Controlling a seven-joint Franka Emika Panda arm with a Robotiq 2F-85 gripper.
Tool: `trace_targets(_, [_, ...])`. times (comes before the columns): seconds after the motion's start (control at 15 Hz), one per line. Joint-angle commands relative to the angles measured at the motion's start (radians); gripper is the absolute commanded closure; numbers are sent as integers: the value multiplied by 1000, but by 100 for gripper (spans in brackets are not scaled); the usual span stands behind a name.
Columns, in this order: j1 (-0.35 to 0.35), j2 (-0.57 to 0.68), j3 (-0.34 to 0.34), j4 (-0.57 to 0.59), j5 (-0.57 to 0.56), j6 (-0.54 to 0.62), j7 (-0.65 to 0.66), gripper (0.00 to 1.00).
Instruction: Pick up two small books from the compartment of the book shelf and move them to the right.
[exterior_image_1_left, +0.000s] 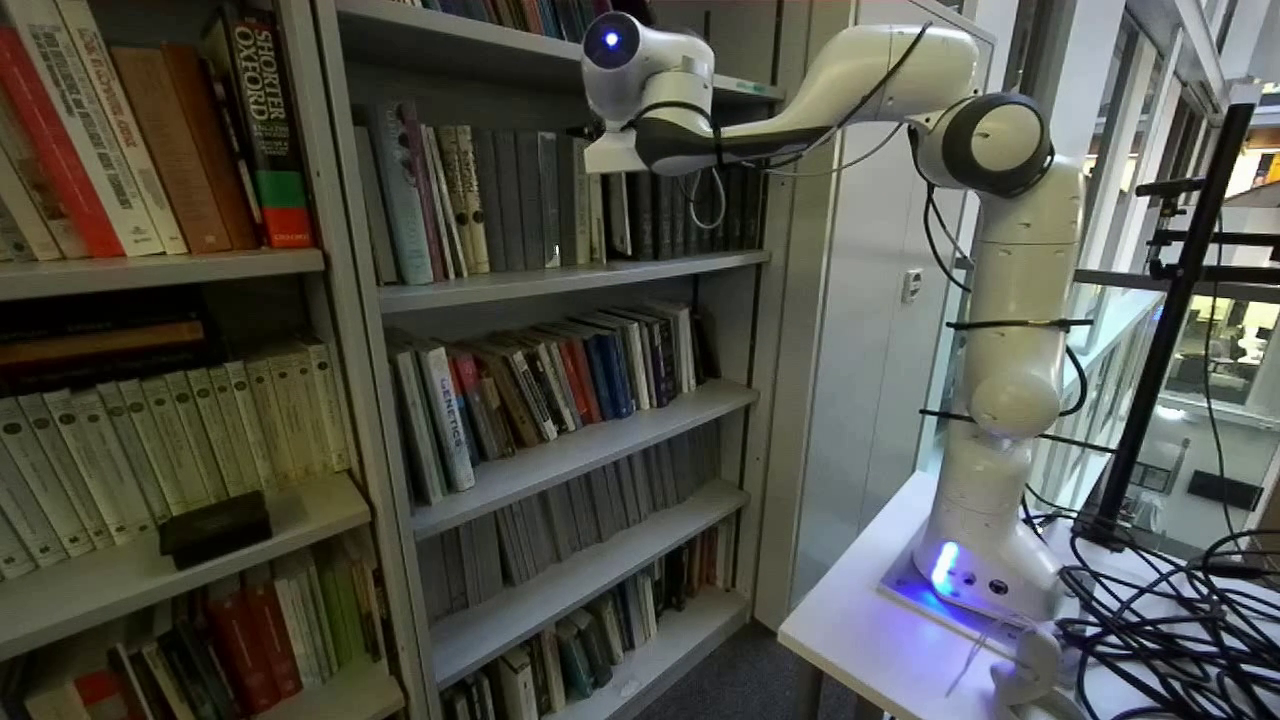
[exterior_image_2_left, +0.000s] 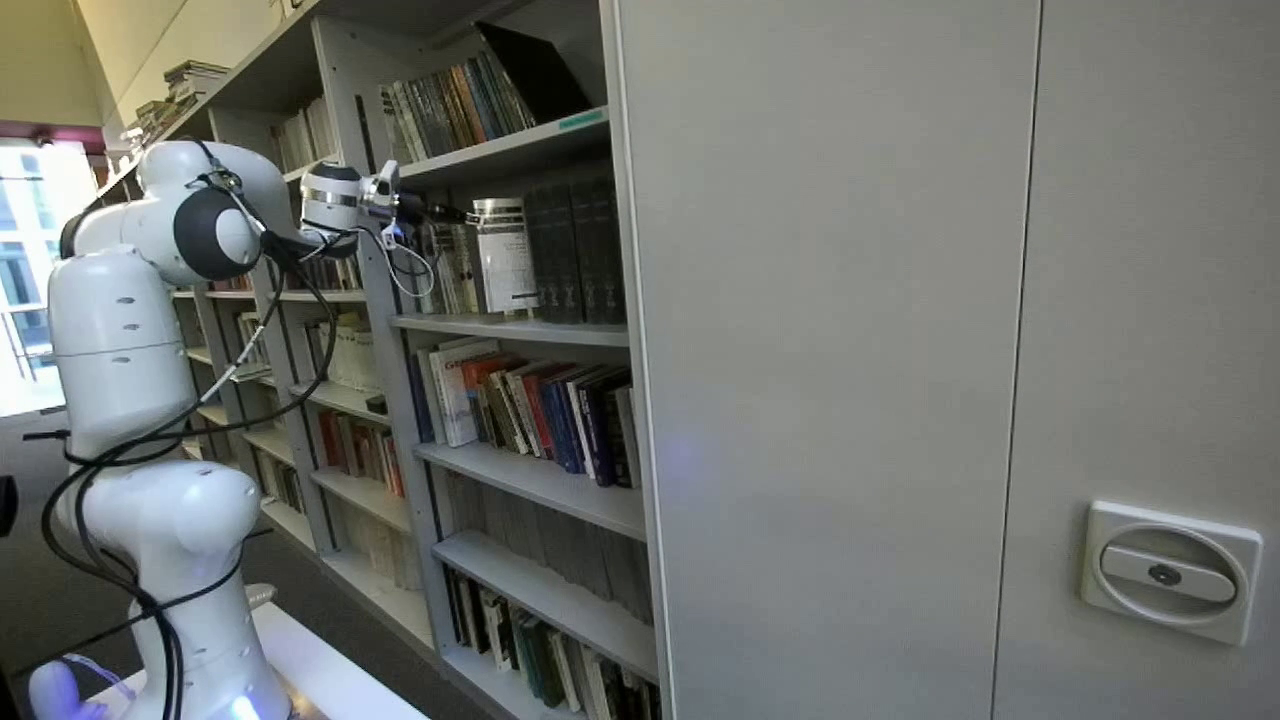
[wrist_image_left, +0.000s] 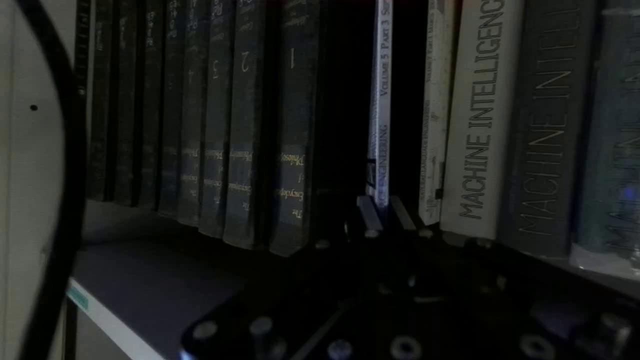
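Observation:
In the wrist view, which stands upside down, my gripper (wrist_image_left: 385, 212) is shut on a thin white book (wrist_image_left: 382, 100), one finger on each side of the spine. In an exterior view its pale cover (exterior_image_2_left: 508, 262) faces out, upright, and the gripper (exterior_image_2_left: 472, 215) grips it near the top; whether its foot touches the board is unclear. Another thin white book (wrist_image_left: 431, 110) stands apart from it, against a Machine Intelligence volume. Both are in the compartment (exterior_image_1_left: 520, 285) of the book shelf (exterior_image_1_left: 362, 300). The robot's hand hides the fingers in an exterior view.
Dark encyclopaedia volumes (wrist_image_left: 295, 125) stand across a dark gap from the held book, towards the cabinet (exterior_image_2_left: 830, 300). Grey Machine Intelligence volumes (wrist_image_left: 480, 120) are on its other side. The board above (wrist_image_left: 120, 320), with a green label, runs close to the gripper. A loose cable (exterior_image_1_left: 710, 205) hangs at the wrist.

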Motion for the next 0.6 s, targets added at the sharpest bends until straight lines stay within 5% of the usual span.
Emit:
trace_targets(0.0, [-6, 45, -9, 84, -28, -103, -6, 98])
trace_targets(0.53, [4, 133, -27, 202, -1, -220, 7, 98])
